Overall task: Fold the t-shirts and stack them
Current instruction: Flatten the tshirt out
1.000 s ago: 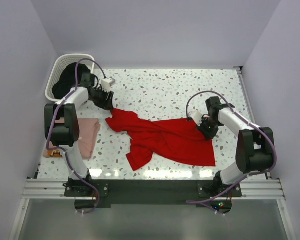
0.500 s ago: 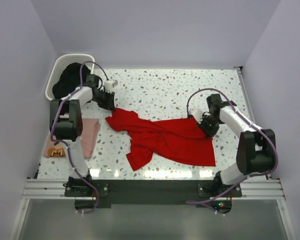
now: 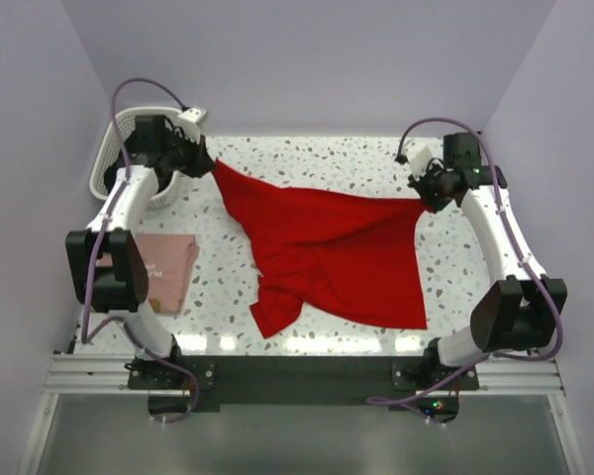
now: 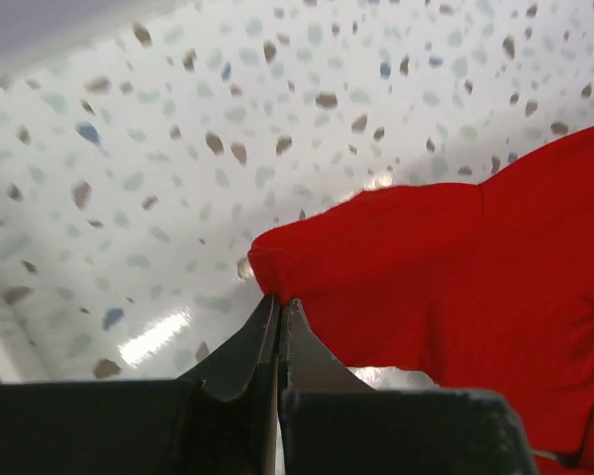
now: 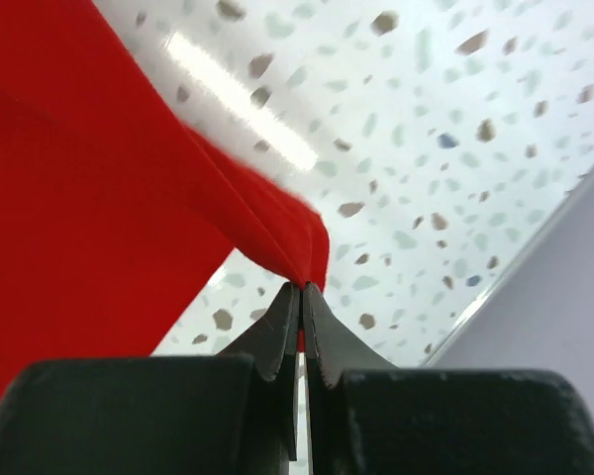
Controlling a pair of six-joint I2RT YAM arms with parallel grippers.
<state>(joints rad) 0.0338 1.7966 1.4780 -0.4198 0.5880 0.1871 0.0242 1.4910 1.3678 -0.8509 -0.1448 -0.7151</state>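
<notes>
Bright red cloth t-shirt (image 3: 329, 247) stretched between both grippers.
Left gripper (image 3: 207, 164) pinches its far-left corner, right gripper (image 3: 425, 194) its far-right corner; near hem rests on the speckled white table (image 3: 322, 158). Folded pale pink t-shirt (image 3: 164, 269) lies at left.

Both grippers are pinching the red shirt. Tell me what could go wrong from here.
1. The left gripper and right gripper each hold only a thin tip of the red t-shirt, so a tug could pull an edge free.
2. Its near-left part lies bunched on the table, so spreading it may leave folds.
3. The left arm is right beside the white basket and might knock it.
</notes>
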